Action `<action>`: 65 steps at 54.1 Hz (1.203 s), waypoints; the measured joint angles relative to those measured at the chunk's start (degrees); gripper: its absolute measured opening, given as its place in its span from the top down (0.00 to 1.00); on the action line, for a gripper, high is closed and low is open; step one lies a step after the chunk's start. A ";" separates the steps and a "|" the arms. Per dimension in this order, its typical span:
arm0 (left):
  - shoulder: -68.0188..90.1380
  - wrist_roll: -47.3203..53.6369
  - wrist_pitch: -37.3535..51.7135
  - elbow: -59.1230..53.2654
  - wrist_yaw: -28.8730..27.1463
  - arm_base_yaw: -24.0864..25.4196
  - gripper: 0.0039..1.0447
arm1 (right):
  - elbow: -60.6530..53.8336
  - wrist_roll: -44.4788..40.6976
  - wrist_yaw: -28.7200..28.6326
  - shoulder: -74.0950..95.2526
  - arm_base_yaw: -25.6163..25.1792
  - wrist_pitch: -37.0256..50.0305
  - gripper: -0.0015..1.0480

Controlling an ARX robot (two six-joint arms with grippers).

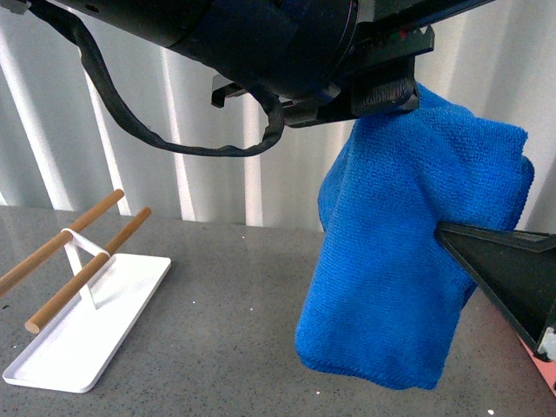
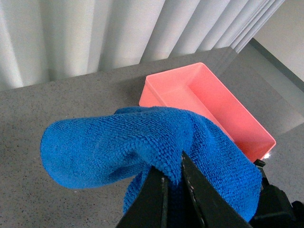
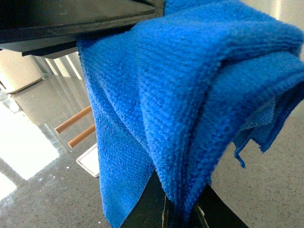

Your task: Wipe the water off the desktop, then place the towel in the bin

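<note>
My left claw (image 2: 173, 178) and right claw (image 3: 178, 209) both pinch the towel (image 1: 391, 261), which hangs above the desk (image 1: 226, 287) near the bin (image 2: 209, 102). If one claw releases late, I judge the cloth could snag, drape over the bin's wall or fall outside.

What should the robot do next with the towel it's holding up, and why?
Probably carry the towel sideways until it hangs over the bin. The left fingers and the right fingers both pinch it, and it hangs clear of the desktop. The bin stands open nearby, but the towel does not appear to be over it yet.
</note>
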 joint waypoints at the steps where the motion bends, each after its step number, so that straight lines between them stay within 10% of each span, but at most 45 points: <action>1: -0.02 0.00 0.02 -0.04 0.09 0.07 0.97 | 0.02 0.07 -0.07 -0.15 -0.26 -0.26 0.97; 34: -3.85 1.81 1.88 -9.07 7.74 21.16 0.05 | 1.01 1.95 -2.25 -2.03 -8.26 -4.81 0.97; 59: -15.10 18.62 2.03 -33.14 26.38 49.22 0.06 | 1.01 1.84 -2.40 -1.29 -10.34 -6.45 0.97; 65: -14.67 15.02 29.20 -44.17 7.72 50.31 0.23 | 1.01 1.55 -2.45 -1.31 -9.94 -6.80 0.97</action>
